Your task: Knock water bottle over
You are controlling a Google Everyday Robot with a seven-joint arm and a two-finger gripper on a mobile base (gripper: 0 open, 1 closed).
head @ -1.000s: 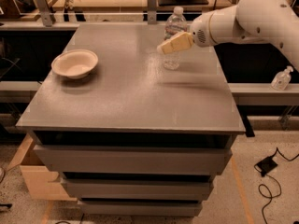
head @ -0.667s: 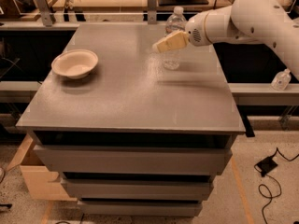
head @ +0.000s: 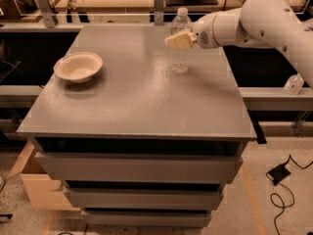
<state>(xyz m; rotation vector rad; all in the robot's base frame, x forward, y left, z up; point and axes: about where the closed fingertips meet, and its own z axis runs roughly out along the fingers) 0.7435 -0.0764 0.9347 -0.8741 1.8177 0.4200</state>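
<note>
The water bottle (head: pixel 179 58) is clear plastic with a white cap and stands upright on the far right part of the grey table (head: pixel 137 102). My gripper (head: pixel 177 39), cream-coloured at the end of the white arm (head: pixel 254 21), reaches in from the right. It sits in front of the bottle's upper half, overlapping it at about label height. Whether it touches the bottle cannot be told.
A cream bowl (head: pixel 78 66) sits on the table's left side. The table is a drawer cabinet with drawer fronts below. A small pump-top bottle (head: pixel 293 84) stands on a ledge at the right. A cardboard box (head: pixel 34 180) is on the floor at lower left, and cables (head: pixel 279 174) lie at lower right.
My gripper has moved a little left across the bottle. The bottle still stands upright, but its top has shifted slightly left.
</note>
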